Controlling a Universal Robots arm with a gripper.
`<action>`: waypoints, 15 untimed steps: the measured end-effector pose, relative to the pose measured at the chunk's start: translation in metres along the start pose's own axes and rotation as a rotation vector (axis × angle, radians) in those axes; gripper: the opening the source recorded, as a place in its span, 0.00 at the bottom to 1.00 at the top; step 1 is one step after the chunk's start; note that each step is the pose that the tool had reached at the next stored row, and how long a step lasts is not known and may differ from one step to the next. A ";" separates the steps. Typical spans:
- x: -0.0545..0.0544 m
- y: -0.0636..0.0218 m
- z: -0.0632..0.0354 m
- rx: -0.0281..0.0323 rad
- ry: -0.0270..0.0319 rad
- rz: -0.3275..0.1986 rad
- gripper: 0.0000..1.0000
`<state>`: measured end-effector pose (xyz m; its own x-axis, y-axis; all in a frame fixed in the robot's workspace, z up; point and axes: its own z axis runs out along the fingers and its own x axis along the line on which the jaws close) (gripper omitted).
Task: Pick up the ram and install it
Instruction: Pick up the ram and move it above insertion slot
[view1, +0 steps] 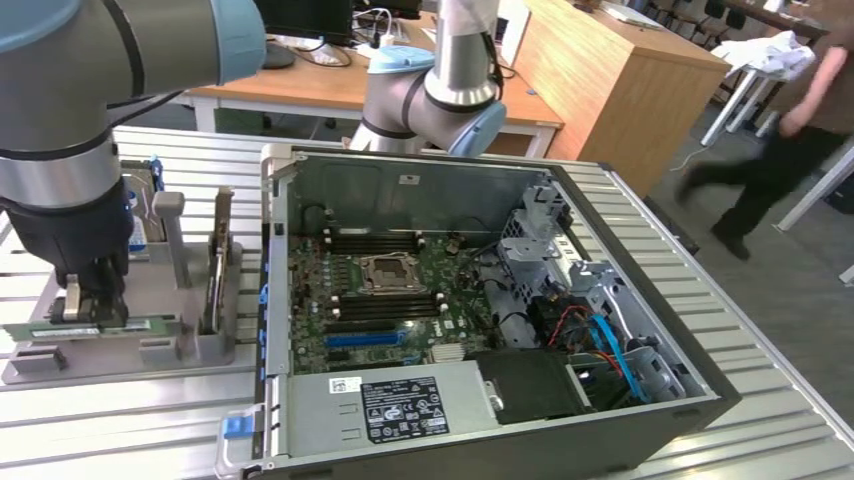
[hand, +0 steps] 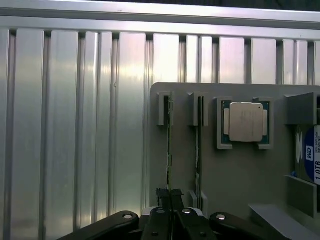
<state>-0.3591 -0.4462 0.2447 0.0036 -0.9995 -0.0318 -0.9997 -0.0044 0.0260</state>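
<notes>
currently the tool (view1: 94, 308) is hanging low at the exterior view's left, its jaws drawn narrow and pinching the ram (view1: 147, 323) across its thin edge. in the wrist view the dark fingertips (hand: 162, 199) are sitting on either side of that edge, touching it. the ram is standing on its long edge, running lengthwise along the near side of a grey holder (view1: 187, 352); whether it is resting in the holder's slots or lifted just clear of them i cannot tell. a second green stick (view1: 220, 255) is standing upright in the same holder, just beside the first and apart from the tool. in the wrist view a square silver processor chip (hand: 244, 122) is lying in its own pocket on the holder, and a hard drive with a blue label (hand: 309, 160) is showing past it. the holder is sitting on a slatted metal surface (view1: 134, 420). at the middle of the exterior view an open computer case (view1: 400, 185) is lying on that surface, its motherboard (view1: 387, 300) facing up. at the upper right a person (view1: 787, 130) is walking past a wooden desk (view1: 601, 80).
</notes>
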 end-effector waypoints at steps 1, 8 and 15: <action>0.000 0.0001 -0.0019 0.0000 0.0000 0.001 0.12; 0.000 0.0002 -0.0144 0.0002 -0.0001 0.005 0.12; -0.001 0.0002 -0.0269 0.0002 -0.0002 0.008 0.12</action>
<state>-0.3587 -0.4462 0.2716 -0.0040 -0.9995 -0.0318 -0.9997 0.0031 0.0261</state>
